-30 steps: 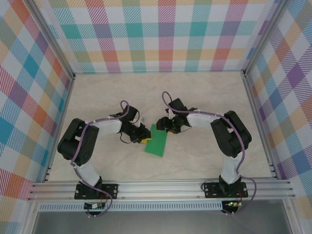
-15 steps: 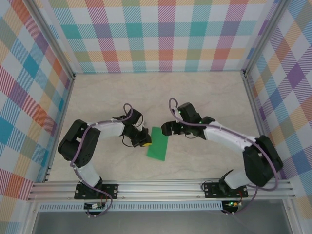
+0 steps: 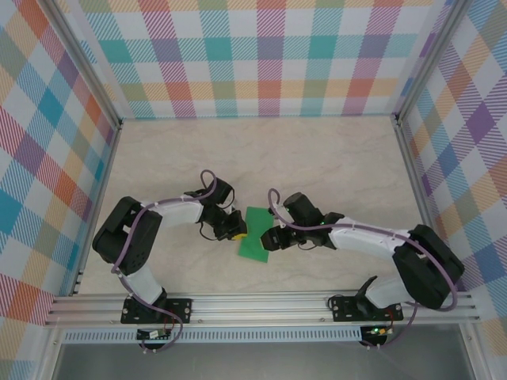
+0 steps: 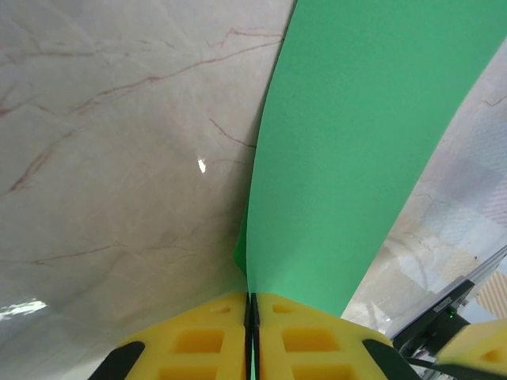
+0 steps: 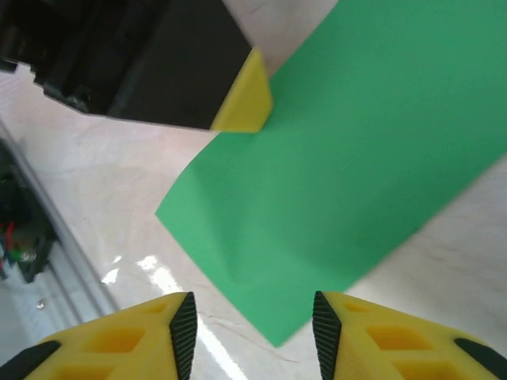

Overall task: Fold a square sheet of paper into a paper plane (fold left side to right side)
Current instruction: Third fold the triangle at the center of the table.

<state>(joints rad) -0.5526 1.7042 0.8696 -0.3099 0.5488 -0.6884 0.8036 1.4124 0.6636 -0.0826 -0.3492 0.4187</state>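
- Plaid walls (image 3: 269, 59) in pastel checks are closing in the left, far and right sides.
- Pale marbled table (image 3: 333, 158) is catching glare; an aluminium rail (image 3: 261, 305) is running along its near edge.
- Green paper sheet (image 3: 257, 232), a narrow strip, is lying mid-table between the arms.
- Left gripper (image 4: 250, 317) is pinching its left edge, pads together.
- Right gripper (image 5: 252, 317) is hovering over its near right corner, fingers apart.

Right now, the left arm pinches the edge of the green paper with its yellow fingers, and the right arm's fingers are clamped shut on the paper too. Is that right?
Not quite. The jaws of the right gripper stand apart over the green paper, clamped on nothing; the right wrist view shows it. The left gripper does pinch the paper's edge.
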